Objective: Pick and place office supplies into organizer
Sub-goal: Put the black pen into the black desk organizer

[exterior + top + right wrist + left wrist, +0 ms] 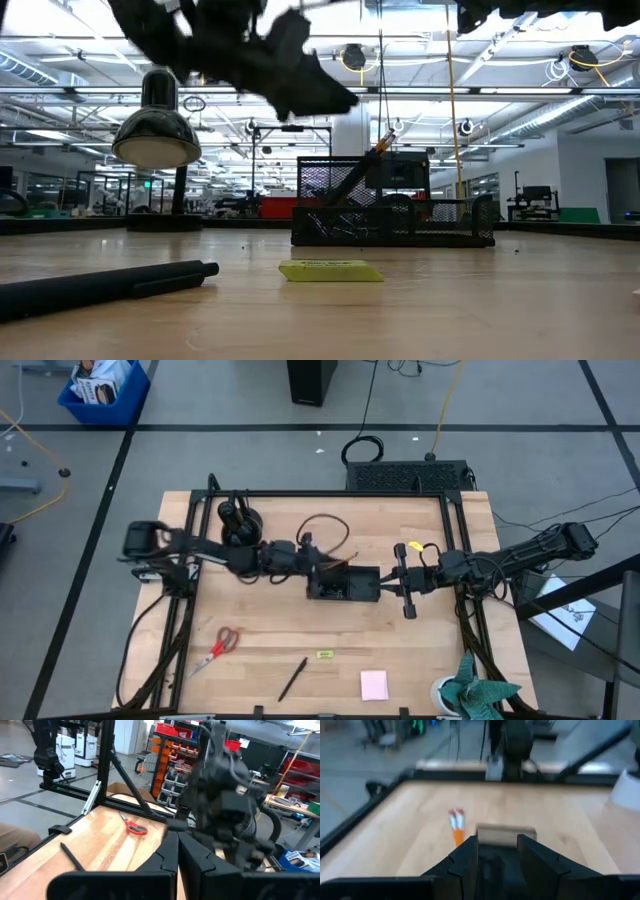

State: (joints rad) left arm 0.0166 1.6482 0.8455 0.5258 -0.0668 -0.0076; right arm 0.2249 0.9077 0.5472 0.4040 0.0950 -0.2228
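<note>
My left pincer point(312, 563) hangs over the left end of the low black mesh organizer tray point(345, 584), its fingers point(470, 857) apart with nothing between them; an orange pencil point(457, 826) leans in the compartment below. My worry: the pencil stands at a slant, so I judge a finger clipping it on the way up could tip it out or drag the light tray. The right pincer point(407, 592), jaws together and empty, sits just off the tray's right end, near enough that either arm swinging across could knock the other.

Along the bench's near edge lie the red-handled scissors point(222, 643) toward the left, a thin black pen point(293, 680), a small yellow-green tag point(324, 654) and a square pink notepad point(374, 684), all well apart. A round black dome-shaped object point(240, 520) stands behind the left arm, and a teal cloth point(478, 690) is at the near right corner.
</note>
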